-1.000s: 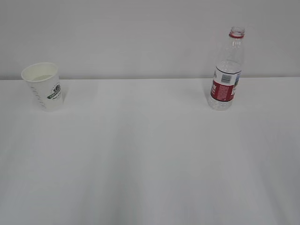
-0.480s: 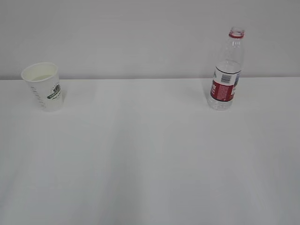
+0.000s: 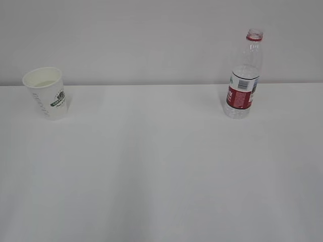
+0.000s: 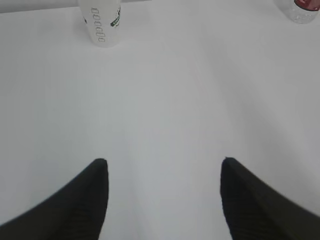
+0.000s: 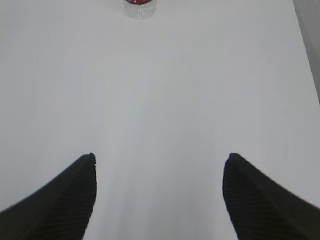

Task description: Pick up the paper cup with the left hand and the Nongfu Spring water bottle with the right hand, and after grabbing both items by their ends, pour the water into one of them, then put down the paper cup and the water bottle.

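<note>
The cup [image 3: 46, 93] stands upright on the white table [image 3: 161, 166], far left and near the back edge, close to the pale wall [image 3: 151, 35]. Its mouth is open, and a faint line low on the inner wall hints at a little water, though its depth cannot be judged. A dark green logo faces front-right; a column of small printed marks runs down the side.

The bottle [image 3: 244, 75] stands upright on the right side of the table, well apart from the cup, about as far back. It has no cap: the neck is open above a red ring. The clear upper body looks empty; whether any water lies in the ribbed base below the red and white label cannot be told.

In the left wrist view, the left gripper [image 4: 162, 200] is spread wide over bare table with nothing between its two black fingers [image 4: 80, 205]. The cup's lower part [image 4: 102, 22] shows at the top edge, well ahead and left of centre; the bottle's base [image 4: 300, 11] sits at the top right corner.

In the right wrist view, the right gripper [image 5: 160, 200] is likewise wide apart and empty, its fingers [image 5: 260, 200] over bare table. The bottle's base [image 5: 140, 7] shows at the top edge, well ahead. Neither gripper shows in the exterior view.
</note>
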